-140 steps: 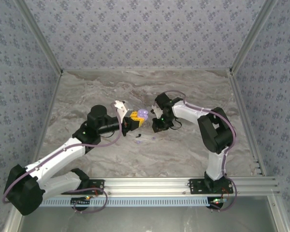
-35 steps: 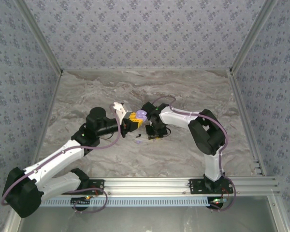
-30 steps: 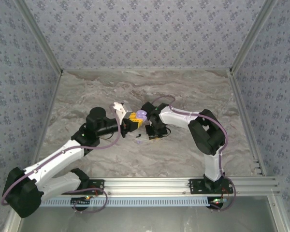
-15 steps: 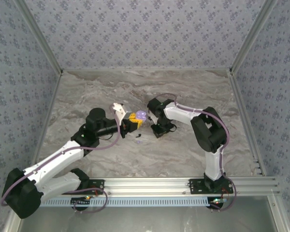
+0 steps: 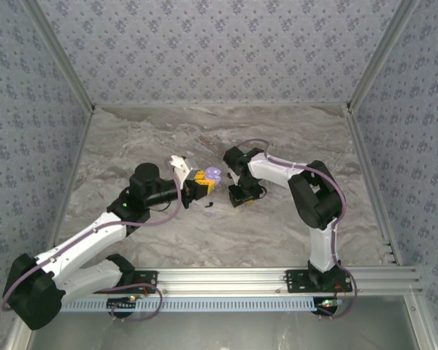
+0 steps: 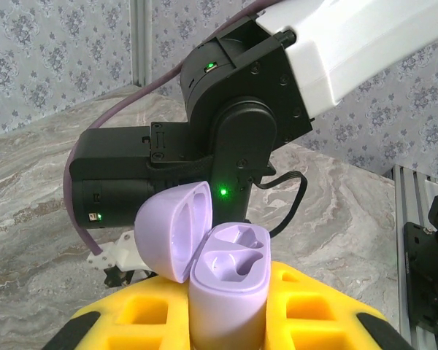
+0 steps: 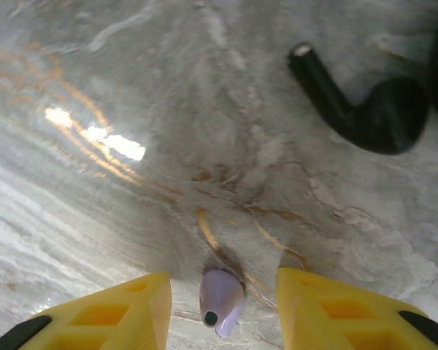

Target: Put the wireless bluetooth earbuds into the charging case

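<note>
Two arms meet over the grey marbled surface (image 5: 131,146) in the top view. Your left pincer (image 5: 201,182), forearm stretched low, clenches the open pale lavender plastic charging case (image 5: 214,173), and the right arm folds down just right of it. Left wrist view: the case's moulded wells (image 6: 230,251) are empty. Right wrist view: the right pincer (image 7: 223,292) stands released, with a tiny lavender earbud (image 7: 220,297) lying on the surface between its fingers, touching neither. Centre, descend, close gently.

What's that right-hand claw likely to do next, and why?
Probably lower and close its jaws on the lavender earbud: the right gripper stands open with that earbud lying on the table between its fingers, and the left gripper holds the lavender case open, both sockets empty.
</note>
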Motion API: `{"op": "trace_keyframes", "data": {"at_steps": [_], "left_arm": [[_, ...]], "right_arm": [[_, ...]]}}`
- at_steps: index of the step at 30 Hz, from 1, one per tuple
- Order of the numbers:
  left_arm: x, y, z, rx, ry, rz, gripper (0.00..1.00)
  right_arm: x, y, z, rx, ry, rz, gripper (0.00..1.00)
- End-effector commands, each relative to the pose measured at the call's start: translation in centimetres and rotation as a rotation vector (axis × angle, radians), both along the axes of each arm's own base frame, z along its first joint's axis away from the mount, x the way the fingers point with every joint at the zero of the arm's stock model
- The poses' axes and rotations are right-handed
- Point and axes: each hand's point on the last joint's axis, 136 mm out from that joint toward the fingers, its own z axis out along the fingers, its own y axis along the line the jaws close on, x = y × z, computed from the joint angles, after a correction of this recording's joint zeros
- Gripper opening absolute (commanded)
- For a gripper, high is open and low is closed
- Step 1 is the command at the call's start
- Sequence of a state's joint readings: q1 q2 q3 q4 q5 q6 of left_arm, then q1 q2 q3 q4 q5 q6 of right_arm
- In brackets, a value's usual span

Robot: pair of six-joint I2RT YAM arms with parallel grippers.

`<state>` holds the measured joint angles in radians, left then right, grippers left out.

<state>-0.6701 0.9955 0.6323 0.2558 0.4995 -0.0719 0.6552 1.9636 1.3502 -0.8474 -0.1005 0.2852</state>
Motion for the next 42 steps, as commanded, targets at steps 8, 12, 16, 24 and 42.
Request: {"op": "trace_keyframes", "data": {"at_steps": [8,12,16,24,42], "left_arm": [[-0.2,-0.1,1.0,-0.013,-0.033,-0.005,0.09],[-0.3,-0.1,1.0,-0.014,-0.029,-0.007,0.09],[-0.3,-0.1,1.0,-0.016,-0.028,-0.007,0.08],[-0.3,-0.1,1.0,-0.016,-0.026,-0.008,0.09],[0.9,0.3,-0.4,-0.011,0.016,0.067,0.09]], "right_arm": [[-0.7,0.2,0.0,-0.031,0.009,-0.132,0.37],[-0.7,0.2,-0.2,-0.044,0.006,-0.129,0.35],[-0.5,0.1,-0.7,-0.061,0.003,-0.128,0.33],[-0.3,-0.3,-2.0,-0.098,0.003,-0.125,0.3],[2.5,-0.1,0.9,0.076,-0.179,-0.054,0.17]]}}
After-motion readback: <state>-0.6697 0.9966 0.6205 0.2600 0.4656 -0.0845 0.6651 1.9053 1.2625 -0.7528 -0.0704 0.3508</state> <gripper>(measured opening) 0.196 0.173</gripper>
